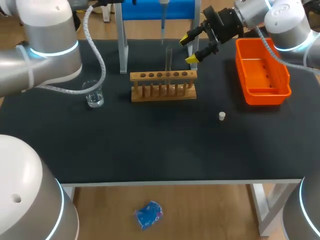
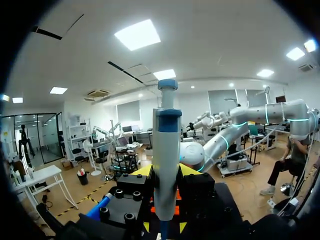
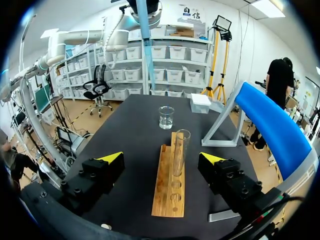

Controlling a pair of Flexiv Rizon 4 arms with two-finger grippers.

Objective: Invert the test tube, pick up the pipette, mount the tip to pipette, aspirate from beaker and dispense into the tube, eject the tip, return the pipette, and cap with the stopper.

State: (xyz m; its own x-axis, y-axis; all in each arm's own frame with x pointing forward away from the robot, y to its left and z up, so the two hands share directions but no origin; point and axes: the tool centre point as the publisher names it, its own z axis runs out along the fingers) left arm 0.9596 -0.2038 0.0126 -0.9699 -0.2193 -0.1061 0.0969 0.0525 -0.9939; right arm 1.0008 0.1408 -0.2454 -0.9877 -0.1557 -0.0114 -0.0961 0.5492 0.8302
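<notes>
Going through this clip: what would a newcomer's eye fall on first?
The pipette fills the left wrist view, clamped between the left gripper's yellow tips. Mid-table, a lone tube stands upright in the wooden rack, with the right gripper open beside it. The orange bin at the right stands out against the dark table.
</notes>
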